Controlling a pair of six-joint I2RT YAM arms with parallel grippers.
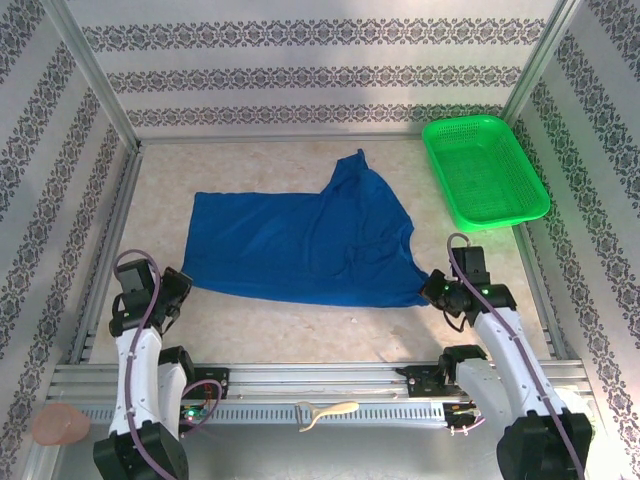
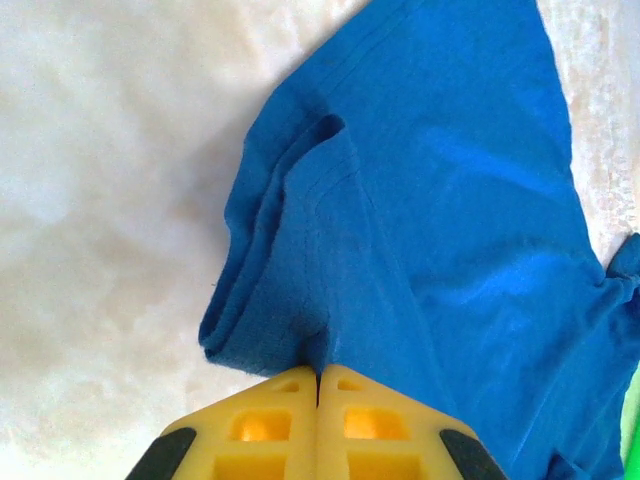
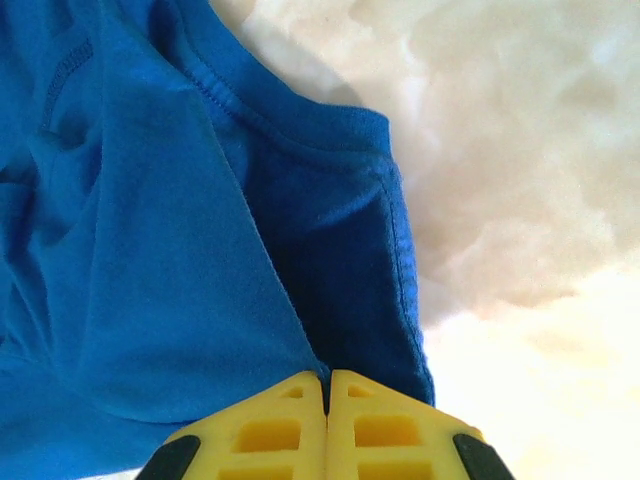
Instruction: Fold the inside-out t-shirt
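The inside-out t-shirt (image 1: pixel 300 245) is royal blue and lies spread across the middle of the table, one part reaching back toward the far wall. My left gripper (image 1: pixel 183 281) is at its near left corner, and in the left wrist view the yellow jaws (image 2: pixel 318 376) are shut on a bunched fold of the blue cloth (image 2: pixel 420 200). At the shirt's near right corner sits my right gripper (image 1: pixel 432 290). The right wrist view has its yellow jaws (image 3: pixel 327 379) shut on a hemmed edge of the shirt (image 3: pixel 180 250).
A green plastic mesh basket (image 1: pixel 485 170) stands at the back right, close to the shirt's right edge. Patterned walls and a metal frame enclose the table (image 1: pixel 300 330). Bare tabletop lies between the shirt and the arm bases.
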